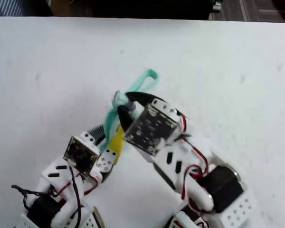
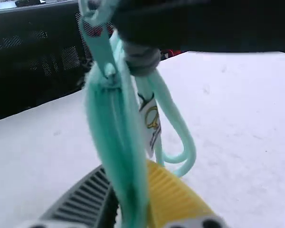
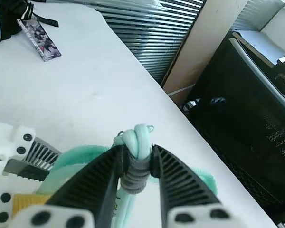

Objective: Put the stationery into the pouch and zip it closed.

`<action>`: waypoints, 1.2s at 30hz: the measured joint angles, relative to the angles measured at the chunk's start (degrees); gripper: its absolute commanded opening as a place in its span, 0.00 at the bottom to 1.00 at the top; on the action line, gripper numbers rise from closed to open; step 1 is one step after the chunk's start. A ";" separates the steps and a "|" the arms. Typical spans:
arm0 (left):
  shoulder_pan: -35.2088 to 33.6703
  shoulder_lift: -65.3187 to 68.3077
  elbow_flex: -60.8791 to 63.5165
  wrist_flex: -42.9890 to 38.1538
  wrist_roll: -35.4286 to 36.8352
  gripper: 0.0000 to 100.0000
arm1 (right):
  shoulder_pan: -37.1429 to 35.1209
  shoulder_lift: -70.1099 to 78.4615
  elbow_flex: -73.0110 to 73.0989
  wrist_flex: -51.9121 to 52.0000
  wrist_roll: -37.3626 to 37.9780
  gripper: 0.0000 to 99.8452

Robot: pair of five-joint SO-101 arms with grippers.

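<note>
Two grippers meet close in front of the arm bases, both closed on one thing. The left gripper [image 1: 108,135] has a grey ribbed finger [image 2: 83,199] on one side and a yellow ribbed finger [image 2: 173,194] on the other. They are pressed together on the soft mint-green fabric pouch [image 2: 116,128], which stands edge-on between them. Whether its zip is open or done up cannot be told, nor whether its lower edge touches the table.

Just beyond, the right gripper [image 3: 135,154] has its two black ribbed fingers [image 3: 102,178] clamped on the short grey band [image 3: 135,173]. That band binds the mint-green cord [image 3: 137,137] at the pouch's upper end. From the right wrist view, the left gripper's white body and grey finger [image 3: 26,149] sit just beside the pouch fabric [image 3: 80,159].

Past the band, the cord runs on as a long loop [image 1: 145,80] pointing away from the arms over the flat white table [image 1: 228,61]. In the left wrist view the same loop [image 2: 180,137] hangs beside the pouch.

Well apart from all this, near the table's far edge, lie a small flat printed card [image 3: 40,35] and a black object [image 3: 12,16]. A slatted grey panel [image 3: 147,23] and a black mesh frame [image 3: 247,104] stand off the table.
</note>
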 measured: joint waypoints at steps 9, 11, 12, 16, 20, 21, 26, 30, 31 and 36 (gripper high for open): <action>0.00 -0.09 0.35 -0.53 -1.76 0.02 | 12.31 3.96 0.09 -3.52 1.93 0.02; 0.00 -0.09 0.35 -0.53 -1.76 0.02 | 13.71 4.04 0.09 -3.52 2.90 0.02; 0.00 -0.09 0.35 -0.62 -1.76 0.02 | 14.24 4.04 0.18 -4.04 3.16 0.02; 0.00 -0.09 0.35 -0.79 -1.85 0.02 | 15.38 4.75 0.18 -6.24 3.60 0.02; 0.00 -0.09 0.35 -0.88 -1.85 0.02 | 17.05 8.44 0.18 -9.41 3.78 0.02; 0.00 -0.09 0.35 -0.88 -1.85 0.02 | 17.32 9.85 0.18 -10.46 3.78 0.02; 0.00 -0.09 0.35 -0.79 -1.85 0.02 | 19.87 15.21 0.00 -13.27 3.69 0.02; 0.00 -0.09 0.35 -0.79 -1.85 0.02 | 20.84 16.18 0.00 -13.36 3.69 0.02; 0.00 -0.09 0.35 -0.79 -1.85 0.02 | 21.71 16.26 0.00 -13.80 3.69 0.02; 0.00 -0.09 0.35 -0.79 -1.93 0.02 | 27.16 19.96 0.00 -18.29 3.87 0.02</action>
